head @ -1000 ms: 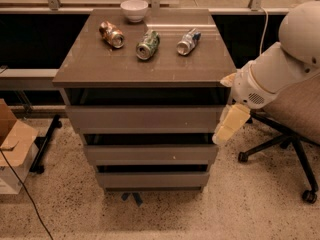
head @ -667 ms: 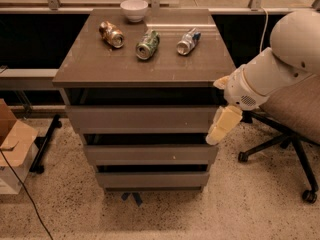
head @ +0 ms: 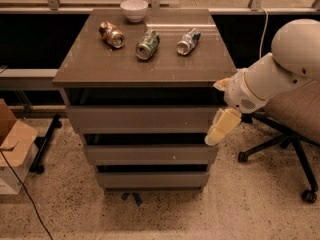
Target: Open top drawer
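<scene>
Below the table's point(head: 100, 69) front right corner, the gripper point(head: 219, 128) hangs tilted down against the right end of the top drawer point(head: 142, 118). It stands fully open; whether it touches the panel cannot be told. The drawer's front sits just under the table's front edge, with a dark gap above it. A white bowl point(head: 134, 9) sits at the back edge.
</scene>
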Robot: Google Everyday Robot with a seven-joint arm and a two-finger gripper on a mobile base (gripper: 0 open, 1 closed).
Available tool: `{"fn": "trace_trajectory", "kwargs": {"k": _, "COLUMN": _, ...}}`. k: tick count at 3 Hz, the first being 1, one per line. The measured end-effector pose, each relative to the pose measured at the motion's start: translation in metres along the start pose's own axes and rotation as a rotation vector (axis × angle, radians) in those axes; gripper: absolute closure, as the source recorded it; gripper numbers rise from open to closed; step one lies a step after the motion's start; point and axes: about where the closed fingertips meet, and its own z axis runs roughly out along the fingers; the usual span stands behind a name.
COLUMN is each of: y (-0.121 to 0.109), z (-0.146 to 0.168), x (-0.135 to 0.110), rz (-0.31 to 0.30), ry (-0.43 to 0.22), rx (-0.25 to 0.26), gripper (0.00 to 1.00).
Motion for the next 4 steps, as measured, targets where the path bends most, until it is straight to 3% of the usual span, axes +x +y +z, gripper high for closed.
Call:
{"fn": "trace_trajectory", "kwargs": {"k": 2, "y": -0.016, "z": 0.024, "x": 0.011, "rz": 0.013, "ry": -0.036, "rx": 0.050, "gripper": 0.00}}
{"fn": "trace_trajectory", "kwargs": {"k": 4, "y": -0.035, "z": 0.064, "x": 0.024, "rz": 0.053, "ry": -0.062, "rx": 0.031, "gripper": 0.00}}
